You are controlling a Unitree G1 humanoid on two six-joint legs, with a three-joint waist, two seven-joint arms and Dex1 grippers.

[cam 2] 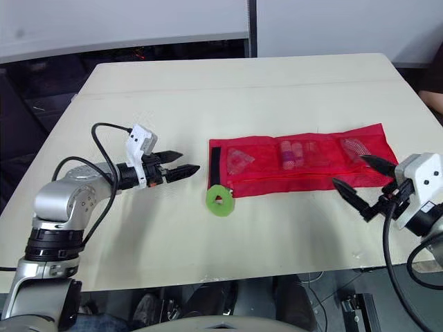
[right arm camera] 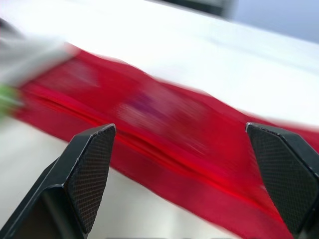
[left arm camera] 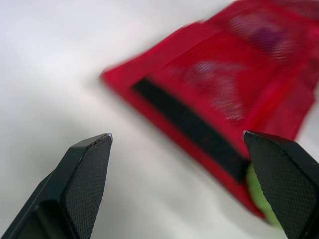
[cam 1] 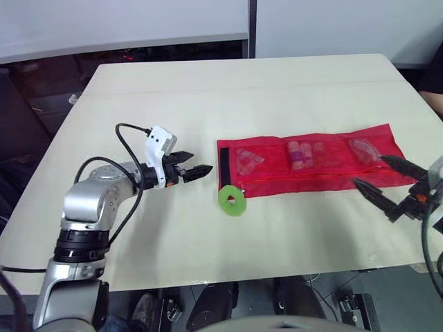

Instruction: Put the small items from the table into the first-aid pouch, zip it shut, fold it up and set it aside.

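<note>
While pointing at the red pouch [cam 1: 311,162] from either end, hover over the table [cam 1: 208,90], jaws open and empty: left gripper [cam 1: 201,162], right gripper [cam 2: 349,170]; green ring [cam 1: 224,200] touching pouch corner.

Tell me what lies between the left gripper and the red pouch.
Bare table only, as the left eye view shows. The left gripper points at the red pouch's black-strip end; the green ring lies at its near corner, off the line.
</note>
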